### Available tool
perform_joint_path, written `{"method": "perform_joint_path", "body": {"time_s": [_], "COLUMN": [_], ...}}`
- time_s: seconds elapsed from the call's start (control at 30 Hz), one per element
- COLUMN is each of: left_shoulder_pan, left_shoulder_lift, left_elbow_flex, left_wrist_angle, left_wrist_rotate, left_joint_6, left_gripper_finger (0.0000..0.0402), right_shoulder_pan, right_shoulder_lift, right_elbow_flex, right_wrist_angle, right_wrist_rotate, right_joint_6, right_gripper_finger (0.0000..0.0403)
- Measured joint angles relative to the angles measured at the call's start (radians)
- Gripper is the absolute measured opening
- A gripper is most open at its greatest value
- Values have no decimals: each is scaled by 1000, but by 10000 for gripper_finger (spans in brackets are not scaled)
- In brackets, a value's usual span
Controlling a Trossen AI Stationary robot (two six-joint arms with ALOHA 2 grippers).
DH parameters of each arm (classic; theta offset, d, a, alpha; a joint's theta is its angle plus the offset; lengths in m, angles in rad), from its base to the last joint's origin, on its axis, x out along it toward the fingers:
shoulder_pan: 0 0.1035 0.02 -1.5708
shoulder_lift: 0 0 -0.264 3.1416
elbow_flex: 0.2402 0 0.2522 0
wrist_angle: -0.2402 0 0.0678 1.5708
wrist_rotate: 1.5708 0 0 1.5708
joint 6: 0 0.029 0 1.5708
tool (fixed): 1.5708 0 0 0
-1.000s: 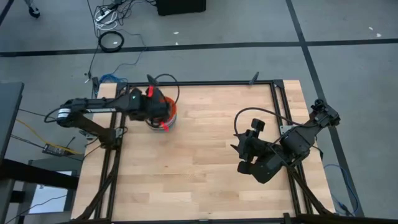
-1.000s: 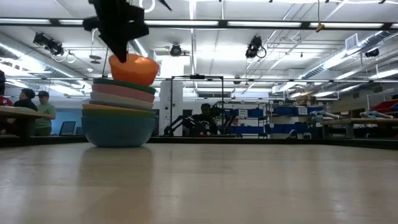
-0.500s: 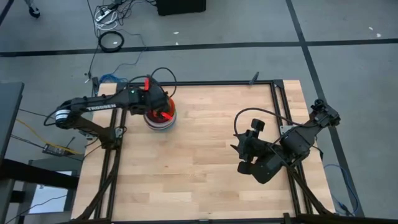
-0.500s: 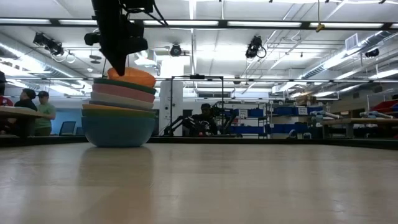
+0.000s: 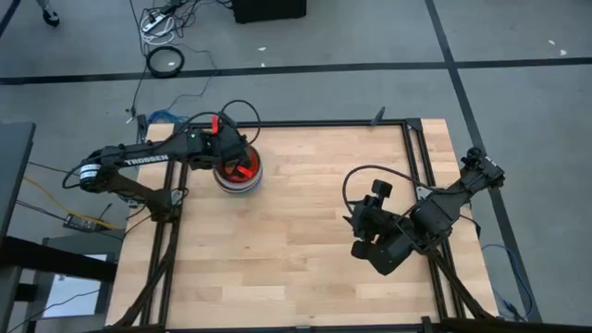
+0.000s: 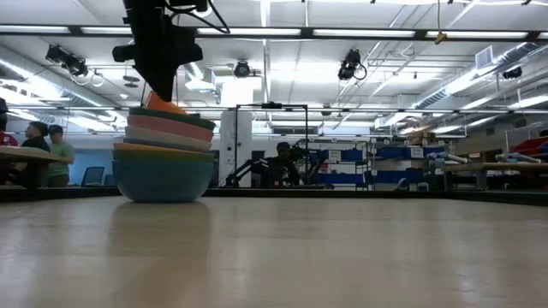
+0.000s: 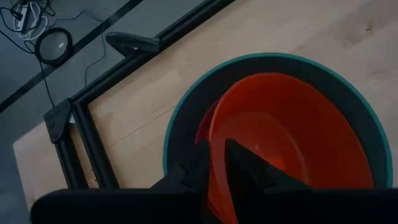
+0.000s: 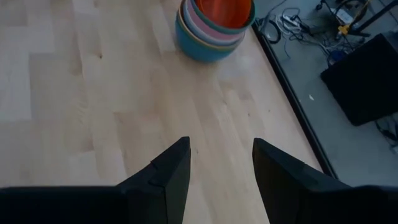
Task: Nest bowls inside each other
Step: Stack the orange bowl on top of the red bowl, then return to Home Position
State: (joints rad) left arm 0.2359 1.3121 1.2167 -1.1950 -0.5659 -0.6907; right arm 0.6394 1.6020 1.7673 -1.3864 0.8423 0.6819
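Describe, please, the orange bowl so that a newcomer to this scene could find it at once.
On the wooden table stands a single stack of bowls near the far left corner, right under the left gripper. The orange bowl is the innermost one at the top of that stack, sitting inside a dark green rim. It is the bowl whose inside shows most from above.

You see the bowls (image 6: 163,154) nested upright in one stack, blue at bottom, orange bowl (image 7: 289,146) seated on top.
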Motion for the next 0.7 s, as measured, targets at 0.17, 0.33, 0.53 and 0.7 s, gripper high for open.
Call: {"method": "perform_joint_path", "body": {"time_s": [0.17, 0.33, 0.53, 0.7], "left_shoulder_pan": [0, -14, -14, -15], "left_shoulder_lift": [0, 0, -4, -4], "left_elbow_flex": [0, 0, 0, 0], "left_wrist_angle": [-1, -3, -5, -5], "left_wrist_rotate": [3, 8, 11, 10], "left_joint_6": [2, 3, 3, -2], "left_gripper_finger": [60, 60, 60, 61], "right_shoulder_pan": [-14, -19, -19, -20], "right_shoulder_lift": [0, 0, 0, 0], "right_elbow_flex": [-49, -61, -61, -61], "right_wrist_angle": [0, -1, -1, -1], "right_wrist_rotate": [-4, -4, -4, -4], "right_joint_6": [21, 18, 18, 21], "right_gripper_finger": [159, 159, 159, 159]}}
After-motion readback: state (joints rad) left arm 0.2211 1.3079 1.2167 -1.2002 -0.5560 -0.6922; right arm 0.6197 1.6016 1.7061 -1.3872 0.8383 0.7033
